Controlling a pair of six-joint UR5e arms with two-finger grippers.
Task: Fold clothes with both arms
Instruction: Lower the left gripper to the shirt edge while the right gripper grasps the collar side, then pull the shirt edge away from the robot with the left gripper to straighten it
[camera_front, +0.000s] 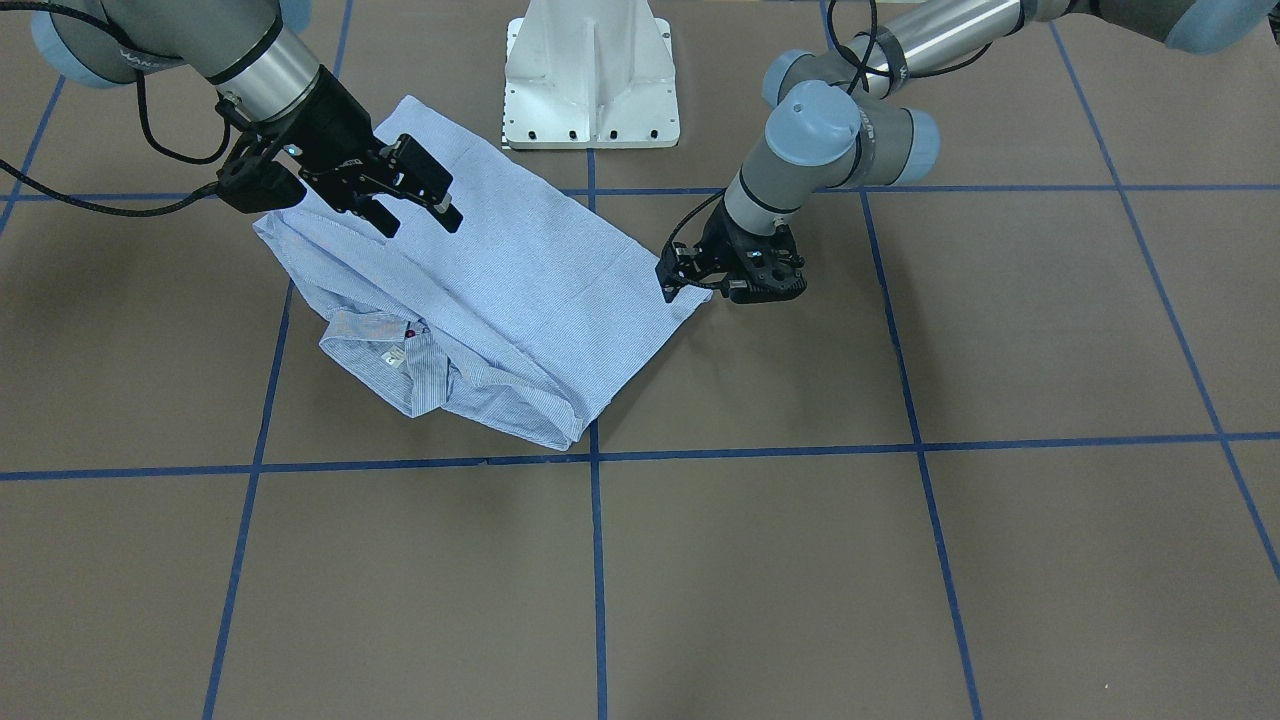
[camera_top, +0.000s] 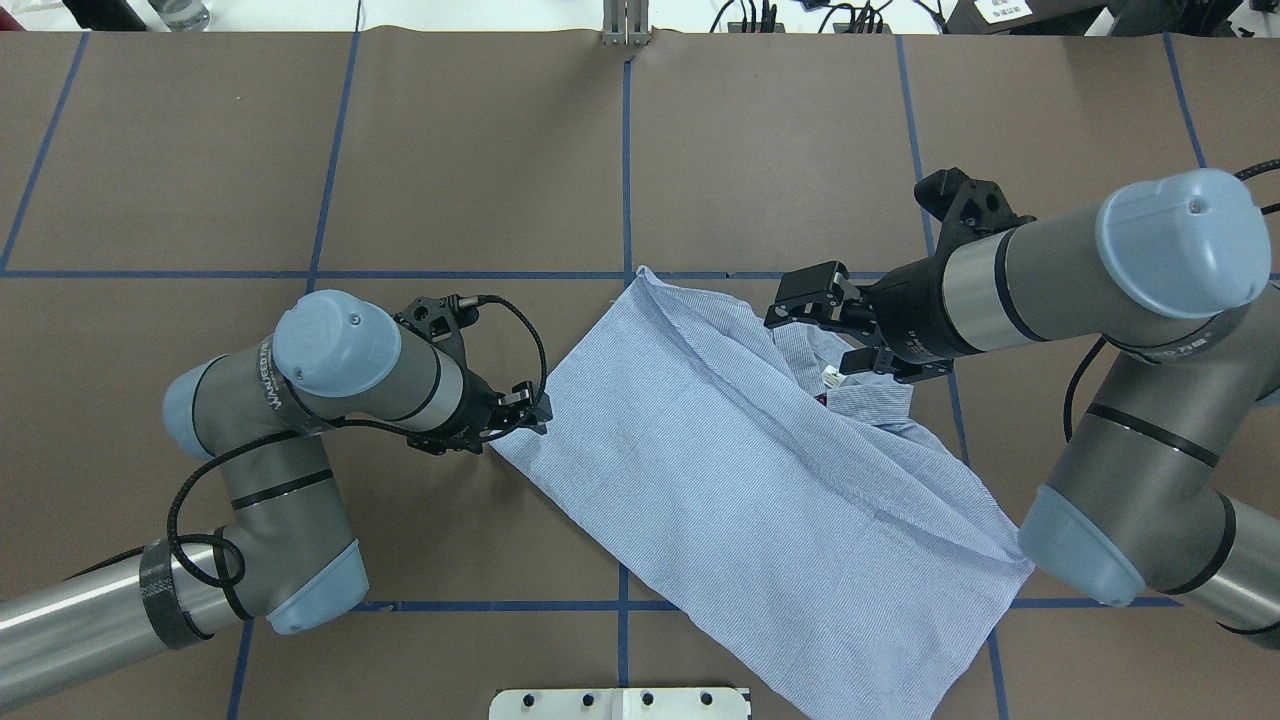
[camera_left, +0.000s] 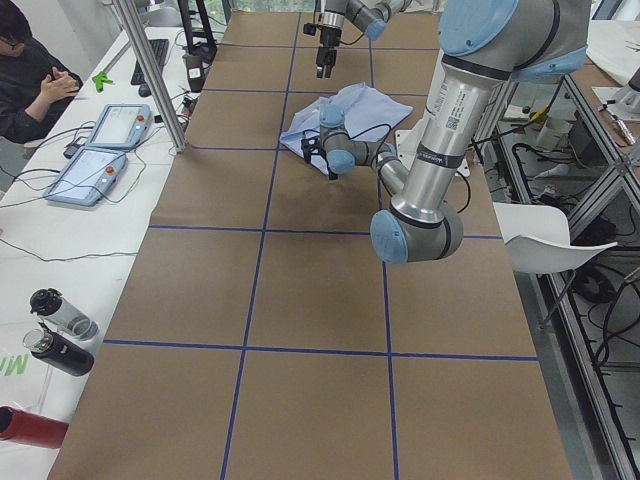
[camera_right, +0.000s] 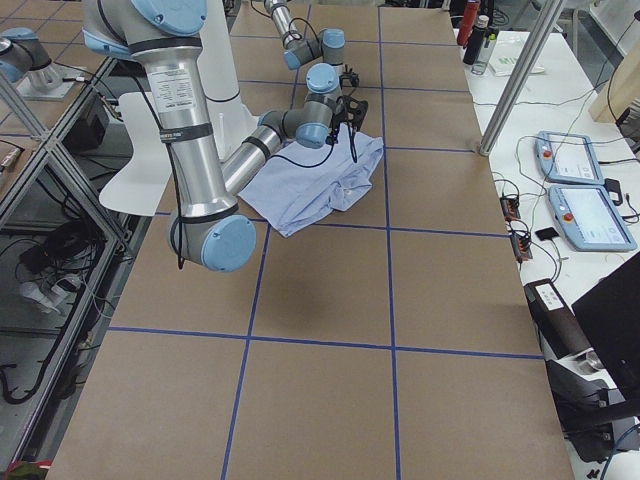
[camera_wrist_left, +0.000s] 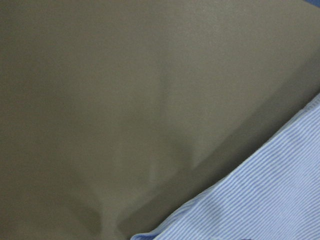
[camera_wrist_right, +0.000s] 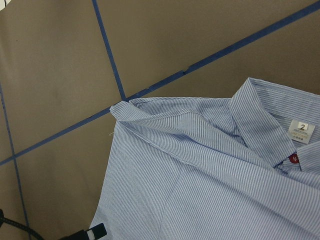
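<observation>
- The left arm (camera_top: 300, 480) is bent low over the brown desk (camera_top: 480, 150) (its surface is divided into squares by blue tape lines (camera_top: 330, 150)).
- The left claw (camera_top: 528, 412) is set down at the left-hand corner of the shirt. Its fingers are parted, not yet pinched on the cloth, and only bare desk and a striped edge are shown in the left wrist view.
- The striped shirt (camera_top: 740, 470) is laid partly folded across the middle of the desk, with a plain panel uppermost. It runs diagonally from the centre tape line toward the white pedestal base (camera_top: 620, 703).
- The collar (camera_top: 870, 395) is bunched at the shirt's right side, and a white size label (camera_wrist_right: 300, 131) and a red button (camera_wrist_right: 293, 159) are seen inside it.
- The right claw (camera_top: 810, 340) is held above the collar with its fingers spread wide and nothing gripped.
- The right arm (camera_top: 1080, 270) is stretched in from the right edge.
</observation>
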